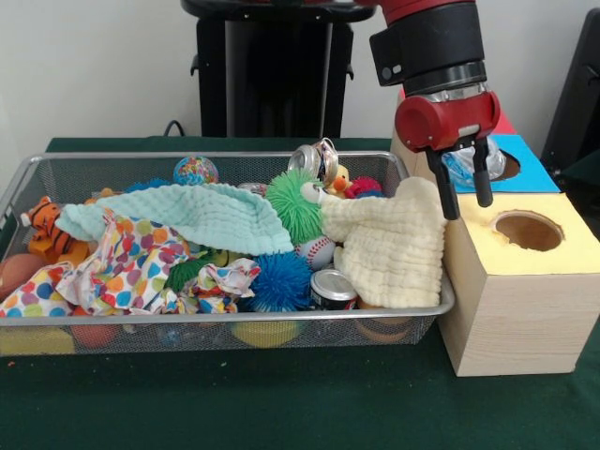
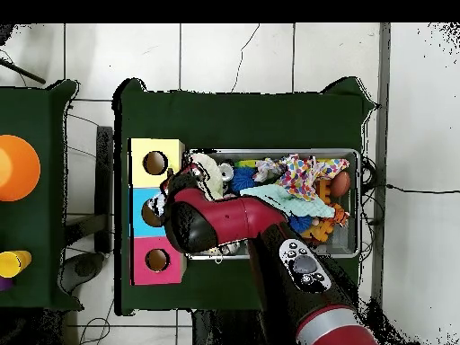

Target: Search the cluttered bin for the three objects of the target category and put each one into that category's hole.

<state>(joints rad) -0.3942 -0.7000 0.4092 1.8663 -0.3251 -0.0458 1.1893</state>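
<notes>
Two black fingers of the gripper (image 1: 465, 195) hang spread and seemingly empty above the yellow box, presumably because something crinkly already sits at the blue box's hole (image 1: 504, 166).

There is one wire bin (image 1: 19, 178) on the table. It holds three cloths: a green one (image 1: 197, 214), a yellow one (image 1: 394, 242) and a spotted one (image 1: 131, 258). Two cans show, one (image 1: 312, 159) at the bin's back edge and one (image 1: 333, 288) at its front edge. There is one toy tiger (image 1: 45, 228). Beside the bin stand three boxes, each with one hole (image 2: 155, 163).
</notes>
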